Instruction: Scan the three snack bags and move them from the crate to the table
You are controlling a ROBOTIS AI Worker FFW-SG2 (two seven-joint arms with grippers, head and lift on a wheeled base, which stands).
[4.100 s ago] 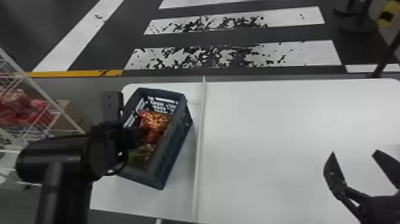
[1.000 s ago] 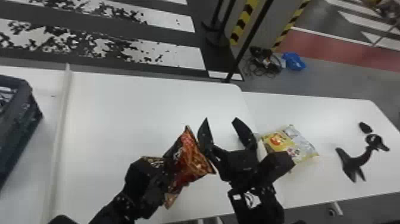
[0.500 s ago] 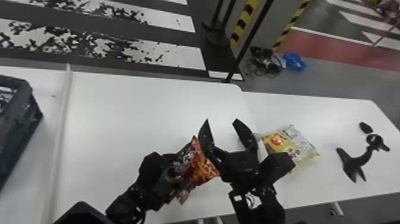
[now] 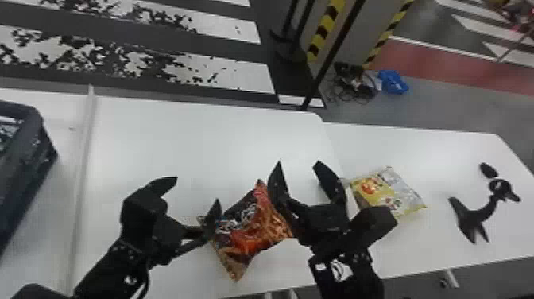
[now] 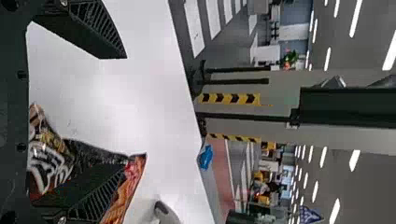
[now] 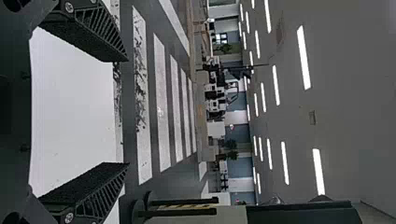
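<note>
In the head view my left gripper point(image 4: 196, 191) stands open, and an orange-red snack bag point(image 4: 252, 228) lies against the outside of its right finger. My right gripper point(image 4: 298, 165) is open with nothing between its fingers, its left finger close by the bag's right edge. A yellow snack bag point(image 4: 387, 193) rests on the table behind and right of that gripper. From the left wrist, my left gripper point(image 5: 114, 112) has bare table between its spread fingers, with the orange-red bag point(image 5: 42, 163) beside and under one finger. The right wrist view has my right gripper point(image 6: 126, 112) open over white table.
A dark crate point(image 4: 24, 167) stands at the far left, past a raised strip point(image 4: 81, 171) on the white table point(image 4: 190, 135). On the right part of the table sits an empty black stand point(image 4: 476, 210). A black pole rises behind the table.
Earlier the left gripper was at the orange-red bag; now its fingers stand apart to the left of it. The head has turned right since the oldest frame. The right gripper has hardly moved lately.
</note>
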